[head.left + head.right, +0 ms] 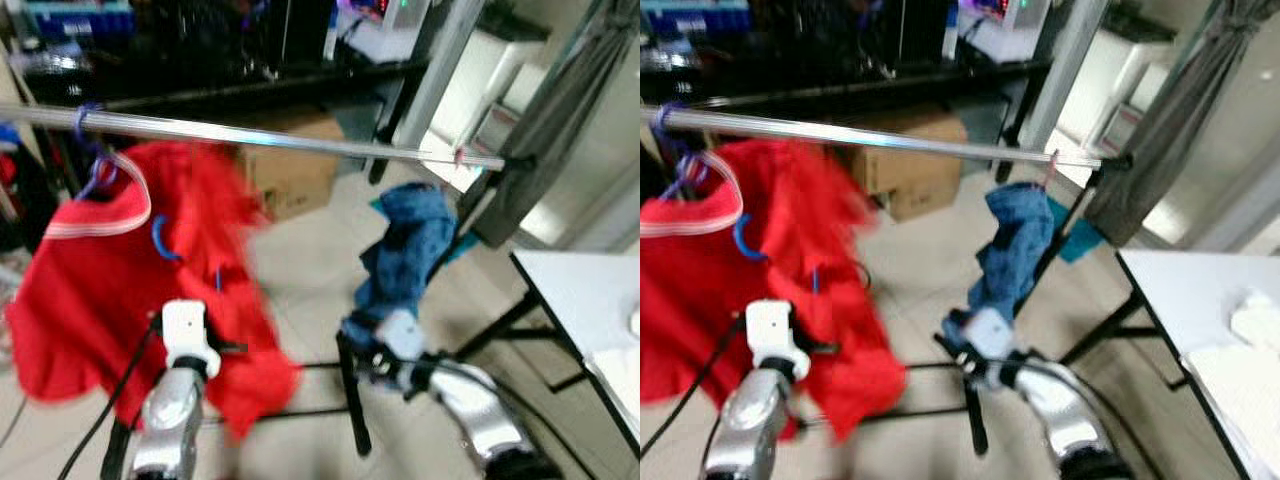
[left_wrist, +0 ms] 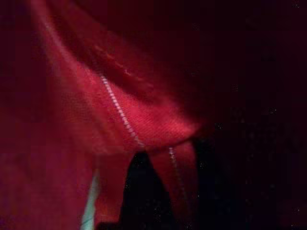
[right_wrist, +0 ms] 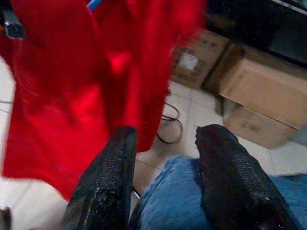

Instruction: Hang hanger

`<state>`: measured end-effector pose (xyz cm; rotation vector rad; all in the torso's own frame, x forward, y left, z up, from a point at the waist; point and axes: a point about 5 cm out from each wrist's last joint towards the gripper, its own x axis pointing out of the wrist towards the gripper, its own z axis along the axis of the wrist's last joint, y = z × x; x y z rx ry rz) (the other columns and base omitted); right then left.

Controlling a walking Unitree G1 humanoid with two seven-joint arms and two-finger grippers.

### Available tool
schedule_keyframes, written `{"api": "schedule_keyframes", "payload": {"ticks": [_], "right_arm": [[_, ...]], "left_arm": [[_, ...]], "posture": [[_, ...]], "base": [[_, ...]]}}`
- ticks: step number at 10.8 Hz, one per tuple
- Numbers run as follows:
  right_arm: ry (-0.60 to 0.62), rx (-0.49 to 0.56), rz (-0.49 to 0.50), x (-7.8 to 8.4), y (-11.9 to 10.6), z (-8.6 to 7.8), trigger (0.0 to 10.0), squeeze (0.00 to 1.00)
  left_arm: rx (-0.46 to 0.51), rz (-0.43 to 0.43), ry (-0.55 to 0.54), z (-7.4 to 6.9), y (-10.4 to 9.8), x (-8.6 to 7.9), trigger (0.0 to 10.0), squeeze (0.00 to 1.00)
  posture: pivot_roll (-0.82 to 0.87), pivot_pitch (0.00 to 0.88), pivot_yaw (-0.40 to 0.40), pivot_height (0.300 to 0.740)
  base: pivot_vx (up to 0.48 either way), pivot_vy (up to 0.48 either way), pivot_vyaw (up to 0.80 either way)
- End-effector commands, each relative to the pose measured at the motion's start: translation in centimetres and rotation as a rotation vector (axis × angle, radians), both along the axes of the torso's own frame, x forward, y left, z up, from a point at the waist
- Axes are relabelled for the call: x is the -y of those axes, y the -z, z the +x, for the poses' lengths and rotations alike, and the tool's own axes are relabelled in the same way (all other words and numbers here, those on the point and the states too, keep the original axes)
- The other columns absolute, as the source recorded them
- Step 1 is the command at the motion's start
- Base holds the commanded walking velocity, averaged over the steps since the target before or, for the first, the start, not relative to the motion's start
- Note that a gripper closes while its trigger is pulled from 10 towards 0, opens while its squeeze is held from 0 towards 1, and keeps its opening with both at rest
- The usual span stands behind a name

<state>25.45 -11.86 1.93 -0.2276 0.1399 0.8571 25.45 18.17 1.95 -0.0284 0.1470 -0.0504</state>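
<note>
Left eye view: red garment (image 1: 130, 260) on blue hanger (image 1: 95, 175) hooked over rail (image 1: 300, 140), far left; blue cloth (image 1: 410, 250) draped toward the rail's right end. Soft, light, prone to swing; better taken at the stiff hanger.

Left wrist view: left claw (image 2: 163, 191) buried in red folds, opening cannot be told.

Right wrist view: right claw (image 3: 165, 177) spread open, blue cloth between the fingers (image 3: 110, 177), not clamped.
</note>
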Motion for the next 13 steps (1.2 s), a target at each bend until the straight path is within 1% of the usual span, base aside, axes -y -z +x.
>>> {"api": "schedule_keyframes", "payload": {"ticks": [1, 3, 5, 6, 7, 8, 9, 11, 13], "right_arm": [[0.048, -0.014, -0.008, 1.6, 0.2, 0.0, 10.0, 0.00], [0.047, -0.014, -0.009, 1.6, 0.2, 0.0, 10.0, 0.00], [0.045, -0.013, -0.012, 1.6, 0.2, -0.1, 10.0, 0.00], [0.044, -0.010, -0.015, 1.5, 0.2, -0.1, 10.0, 0.00], [0.043, -0.009, -0.015, 1.4, 0.2, 0.0, 10.0, 0.00], [0.043, -0.008, -0.014, 1.3, 0.2, 0.0, 10.0, 0.00], [0.044, -0.007, -0.013, 1.3, 0.1, -0.1, 10.0, 0.00], [0.042, -0.009, -0.017, 1.4, 0.2, -0.2, 10.0, 0.00], [0.029, 0.001, -0.024, 1.4, 0.1, -0.2, 10.0, 0.00]], "left_arm": [[0.044, -0.014, 0.046, 0.7, -0.8, 1.7, 10.0, 0.00], [0.054, -0.014, 0.050, 0.8, -0.9, 1.7, 10.0, 0.00], [0.082, 0.008, 0.072, 1.7, -2.0, 1.0, 10.0, 0.00], [0.121, 0.059, 0.106, 2.4, -3.1, 0.7, 10.0, 0.00], [0.131, 0.098, 0.135, 2.5, -3.3, 0.8, 10.0, 0.00], [0.134, 0.118, 0.153, 2.5, -3.3, 0.9, 10.0, 0.00], [0.166, 0.158, 0.194, 2.4, -3.7, 1.6, 10.0, 0.00], [0.207, 0.150, 0.189, 2.9, -4.9, 1.6, 10.0, 0.00], [0.244, 0.137, 0.177, 3.9, -6.6, 0.6, 10.0, 0.00]], "posture": [[0.18, 0.000, -0.146, 0.740], [0.18, 0.000, -0.150, 0.740], [0.18, 0.000, -0.153, 0.740], [0.18, 0.000, -0.154, 0.740], [0.18, 0.000, -0.152, 0.740], [0.18, 0.000, -0.151, 0.740], [0.18, 0.000, -0.149, 0.740], [0.18, 0.000, -0.151, 0.740], [0.19, 0.000, -0.153, 0.740]], "base": [[0.311, 0.000, 0.00], [0.000, 0.000, 0.00], [0.000, 0.000, 0.00], [0.000, 0.000, 0.00], [0.000, 0.000, 0.00], [0.000, 0.000, 0.00], [0.000, 0.000, 0.00], [0.000, 0.000, 0.00], [0.000, 0.000, 0.00]]}}
